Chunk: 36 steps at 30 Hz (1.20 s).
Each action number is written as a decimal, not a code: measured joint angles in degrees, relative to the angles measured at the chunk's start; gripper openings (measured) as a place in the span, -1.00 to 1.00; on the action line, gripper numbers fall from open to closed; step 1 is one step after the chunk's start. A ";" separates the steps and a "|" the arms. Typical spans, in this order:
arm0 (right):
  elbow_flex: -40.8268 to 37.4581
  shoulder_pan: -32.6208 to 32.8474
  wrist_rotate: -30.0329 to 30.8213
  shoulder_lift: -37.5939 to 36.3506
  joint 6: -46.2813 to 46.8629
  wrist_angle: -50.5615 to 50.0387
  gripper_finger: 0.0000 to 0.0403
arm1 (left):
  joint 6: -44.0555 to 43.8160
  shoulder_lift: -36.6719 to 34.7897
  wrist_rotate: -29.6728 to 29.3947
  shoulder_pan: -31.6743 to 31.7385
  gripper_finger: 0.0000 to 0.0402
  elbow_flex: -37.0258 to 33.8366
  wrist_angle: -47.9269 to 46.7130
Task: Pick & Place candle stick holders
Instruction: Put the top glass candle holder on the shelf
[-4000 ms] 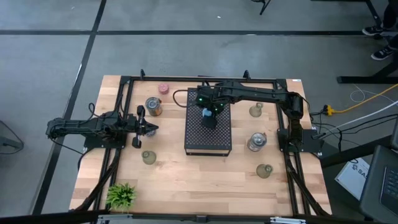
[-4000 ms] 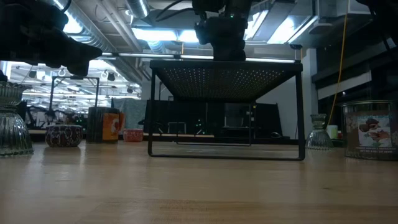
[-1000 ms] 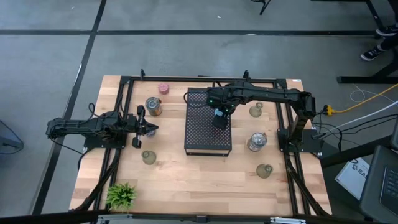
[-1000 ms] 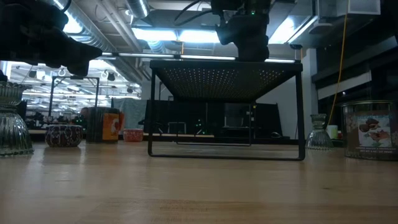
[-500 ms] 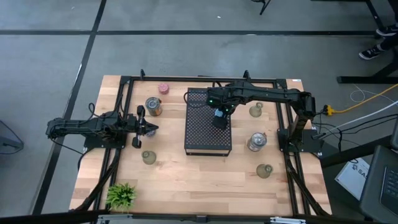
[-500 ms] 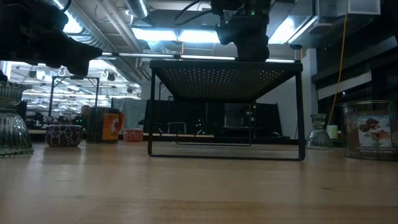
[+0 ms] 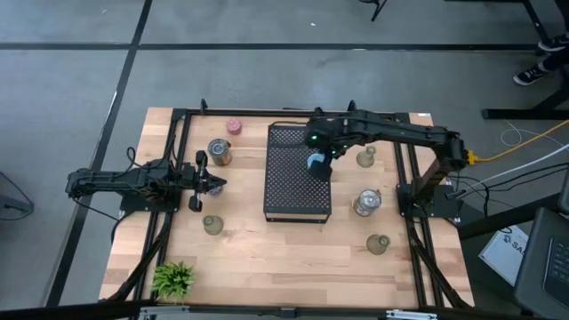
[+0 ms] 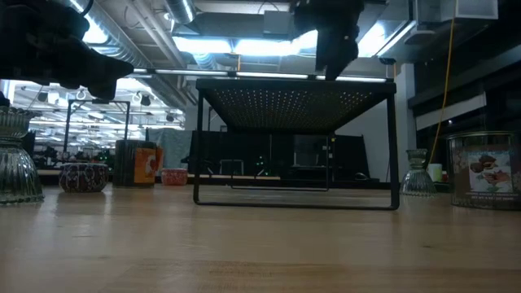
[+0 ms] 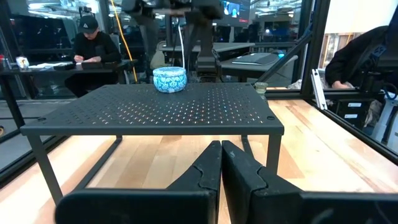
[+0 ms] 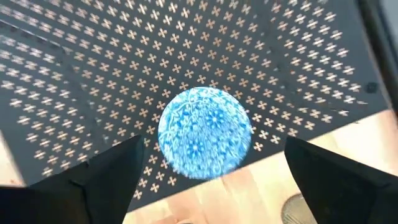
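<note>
Blue holder with white floral pattern; black perforated tray; pink holder; green plant.

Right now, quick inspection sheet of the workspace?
Surface: wooden table, black perforated tray standing on legs at its middle.
Job's things: blue holder on the tray's right edge; pink holder and a glass holder at the far left; olive holders at and; a glass holder on the right.
Clutter: green plant at the near left corner.
Grippers: right gripper open above the blue holder, apart from it; left gripper shut, waiting left of the tray.
Cables: yellow cable on the floor to the right.
Surroundings: person seated at a desk beyond the table.
</note>
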 joint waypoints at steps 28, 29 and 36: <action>-24.86 -11.52 4.44 -20.89 3.41 1.62 0.93 | 0.00 -0.02 0.00 0.00 -0.97 -0.02 0.00; -25.00 -12.35 4.44 -20.87 3.69 1.54 0.93 | 0.00 0.00 0.00 0.02 -0.97 0.00 0.00; -27.32 -18.33 4.29 -20.87 6.37 1.14 0.93 | 0.00 0.00 0.00 0.00 -0.97 -0.02 0.00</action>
